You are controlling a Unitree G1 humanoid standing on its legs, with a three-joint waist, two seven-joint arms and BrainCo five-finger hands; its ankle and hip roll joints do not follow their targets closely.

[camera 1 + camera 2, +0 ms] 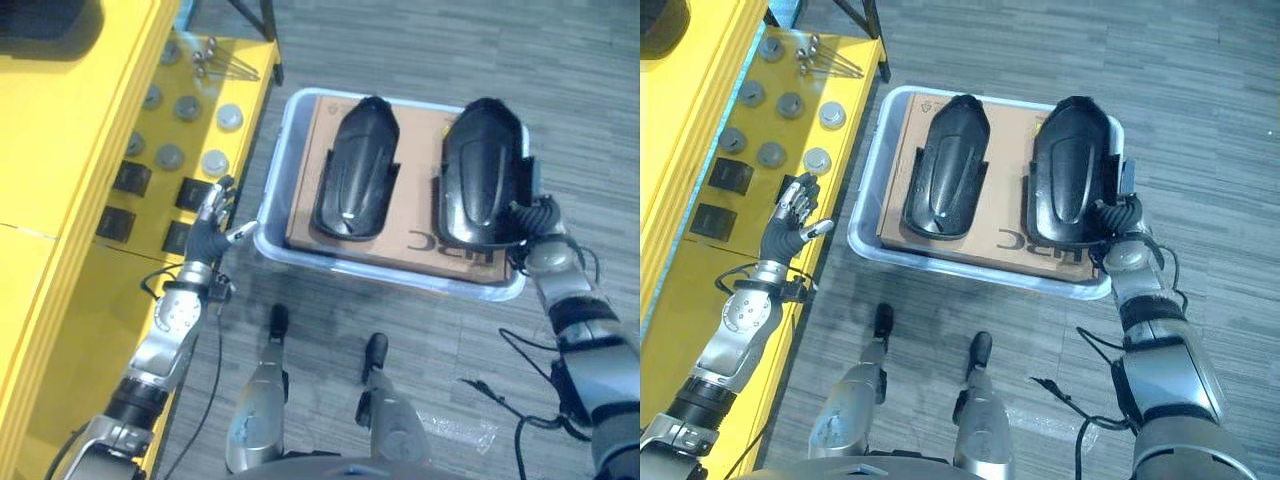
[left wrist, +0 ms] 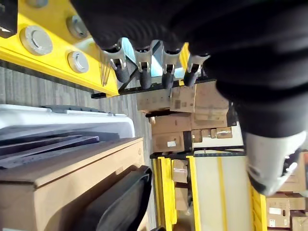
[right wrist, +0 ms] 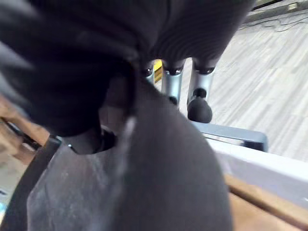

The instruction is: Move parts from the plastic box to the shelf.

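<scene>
Here two black parts point(image 1: 355, 165) lie on cardboard point(image 1: 310, 215) in the box point(image 1: 275, 175). The right hand point(image 1: 1118, 215) reaches the right-hand part (fingers closing on it). The left hand point(image 1: 790, 225), fingers apart, waits by the yellow shelf point(image 1: 110, 110).

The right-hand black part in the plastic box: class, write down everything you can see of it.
The right black part is a glossy, dark, rounded shell, long and tapering towards the far end, with a raised ridge down its middle; it looks like moulded plastic. It lies on a brown cardboard box inside the pale plastic box, beside a similar left black part, apart from it. The right hand is at its near right edge, touching it; its fingers are closing on it.
</scene>
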